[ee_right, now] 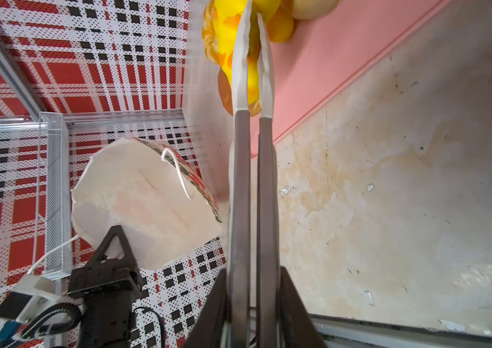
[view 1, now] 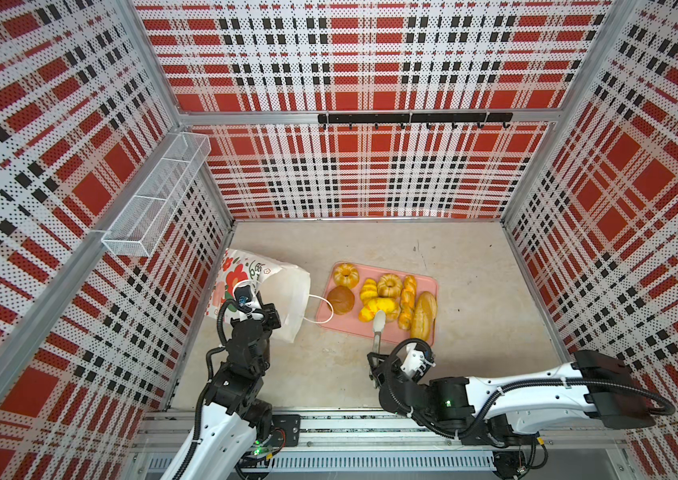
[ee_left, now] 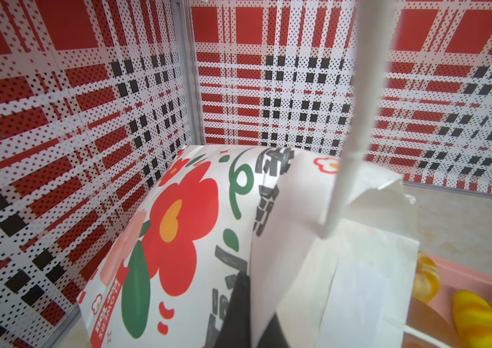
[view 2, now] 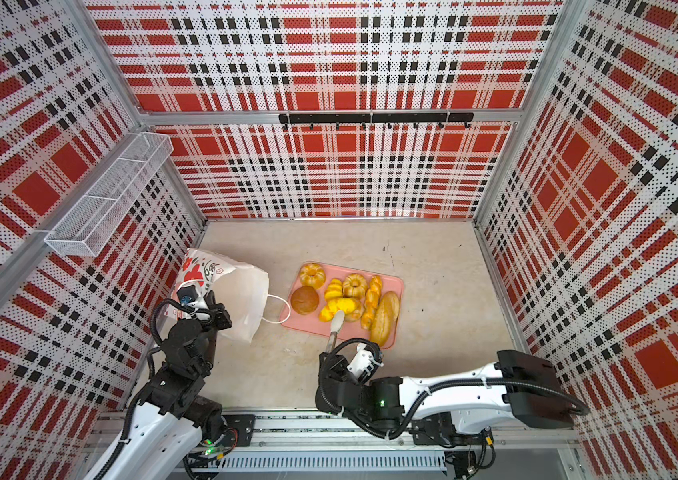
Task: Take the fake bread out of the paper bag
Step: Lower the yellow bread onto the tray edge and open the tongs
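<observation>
One left gripper (view 1: 272, 312) forward, clamping paper bag (view 1: 287, 291)

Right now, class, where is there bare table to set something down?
Bare: between tray and back wall; right of the tray; the front, between left arm and right arm. Crowded: the tray, full of bread, and the gap to the bag, crossed by its handle.
</observation>
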Robot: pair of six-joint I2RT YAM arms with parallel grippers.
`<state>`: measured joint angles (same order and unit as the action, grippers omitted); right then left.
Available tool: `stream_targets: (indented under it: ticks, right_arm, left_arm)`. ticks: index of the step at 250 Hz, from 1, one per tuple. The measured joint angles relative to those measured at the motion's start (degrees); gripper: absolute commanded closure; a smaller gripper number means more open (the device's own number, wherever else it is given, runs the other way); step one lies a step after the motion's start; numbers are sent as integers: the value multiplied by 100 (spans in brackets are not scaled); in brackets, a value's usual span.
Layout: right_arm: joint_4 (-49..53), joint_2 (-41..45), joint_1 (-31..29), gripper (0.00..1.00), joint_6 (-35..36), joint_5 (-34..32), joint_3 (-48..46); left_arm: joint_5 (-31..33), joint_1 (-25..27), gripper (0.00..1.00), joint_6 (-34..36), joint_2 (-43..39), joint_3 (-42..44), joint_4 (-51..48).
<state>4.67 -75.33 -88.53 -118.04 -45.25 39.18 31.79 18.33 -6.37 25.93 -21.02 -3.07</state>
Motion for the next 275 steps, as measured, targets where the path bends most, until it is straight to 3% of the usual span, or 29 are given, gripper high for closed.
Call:
stream_targets:
  ticks: [67, 135, 190, 275]
  right_arm:
    - [-654, -887, -48, 100, -116, 118, 326]
    - [-1241, -1174, 251, 100, -144, 509, 326]
    - [-2146, -1449, 592, 72, -155, 929, 273]
    - [-2048, -1298, 627, 61, -157, 1202, 188]
  left_arm:
    - [-44, -4, 100, -122, -118, 0, -138]
    - [-140, -7, 100, -208, -118, 0, -162]
    - [-142, -20, 100, -243, -140, 0, -175]
    - [-142, -24, 100, -262, -140, 0, -190]
